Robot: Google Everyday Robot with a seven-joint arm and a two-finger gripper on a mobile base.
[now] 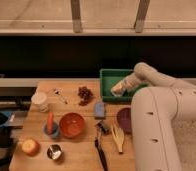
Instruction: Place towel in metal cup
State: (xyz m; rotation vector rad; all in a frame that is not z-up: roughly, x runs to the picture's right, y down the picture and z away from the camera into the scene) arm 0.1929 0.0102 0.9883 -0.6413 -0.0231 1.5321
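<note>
The metal cup (54, 151) is small and shiny and stands upright at the front left of the wooden table (86, 155), next to an apple (30, 146). My gripper (119, 90) is far from the cup, reaching down into the green bin (107, 79) at the back right of the table. The end of the arm looks pale there. I cannot make out a towel; if it is in the bin, the gripper and the bin wall hide it.
My white arm (156, 125) covers the table's right side. Also on the table are a white cup (40, 101), a spoon (59, 95), a dark red cluster (84, 95), a blue block (100, 109), an orange bowl (72, 124), a purple plate (124, 119) and utensils (102, 150).
</note>
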